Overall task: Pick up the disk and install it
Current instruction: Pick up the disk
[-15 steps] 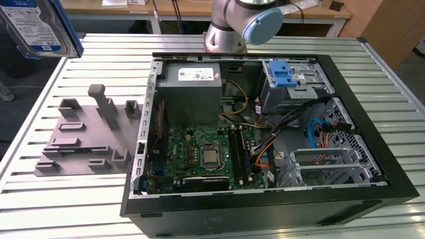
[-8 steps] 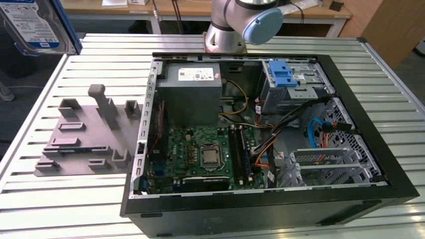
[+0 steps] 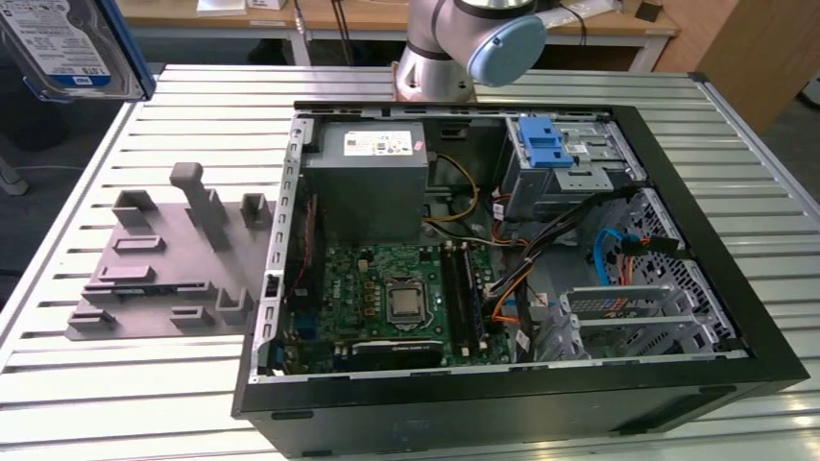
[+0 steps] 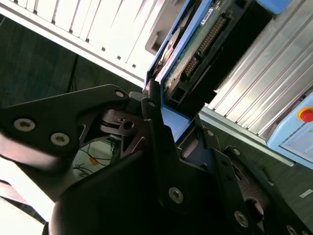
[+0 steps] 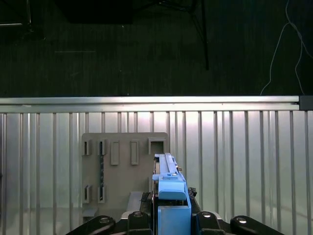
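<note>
Grey fixture plate beneath disk

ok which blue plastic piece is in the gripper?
The carrier framing the disk, clamped in the gripper; the other, the blue latch, sits inside the computer case.

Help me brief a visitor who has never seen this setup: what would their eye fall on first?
First, the open computer case, lying on its side mid-table in the exterior view, its insides exposed. Next, the disk, aloft at that view's upper left; the first wrist view shows the hand shut on it above the slatted table. A grey holder plate lies beside the case, on the exterior view's left.
</note>
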`<state>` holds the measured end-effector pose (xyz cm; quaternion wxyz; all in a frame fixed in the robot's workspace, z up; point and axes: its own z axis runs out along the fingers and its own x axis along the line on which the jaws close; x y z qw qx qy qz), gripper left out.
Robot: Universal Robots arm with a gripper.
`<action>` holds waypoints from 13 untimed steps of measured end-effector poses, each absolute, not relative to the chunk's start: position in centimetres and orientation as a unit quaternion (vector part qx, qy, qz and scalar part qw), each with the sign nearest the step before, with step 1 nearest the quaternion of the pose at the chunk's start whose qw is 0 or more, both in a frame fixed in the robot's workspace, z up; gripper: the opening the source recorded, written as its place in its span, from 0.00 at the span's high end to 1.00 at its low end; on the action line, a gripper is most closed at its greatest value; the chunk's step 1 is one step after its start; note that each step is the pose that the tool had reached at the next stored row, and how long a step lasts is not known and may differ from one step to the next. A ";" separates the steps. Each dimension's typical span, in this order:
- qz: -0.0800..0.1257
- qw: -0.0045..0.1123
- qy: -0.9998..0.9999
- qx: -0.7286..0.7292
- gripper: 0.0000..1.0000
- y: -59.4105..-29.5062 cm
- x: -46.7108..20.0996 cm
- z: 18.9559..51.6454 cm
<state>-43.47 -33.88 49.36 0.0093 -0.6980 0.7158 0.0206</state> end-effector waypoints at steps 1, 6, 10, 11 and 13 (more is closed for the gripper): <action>0.021 0.009 0.716 -0.698 0.64 -33.9 -43.5 49.4; 0.021 0.009 0.716 -0.698 0.64 -33.9 -43.5 50.0; 0.021 0.009 0.716 -0.698 0.64 -33.9 -43.5 50.5; 0.021 0.009 0.716 -0.698 0.64 -33.9 -43.5 50.6; 0.021 0.009 0.716 -0.698 0.64 -33.9 -43.5 50.7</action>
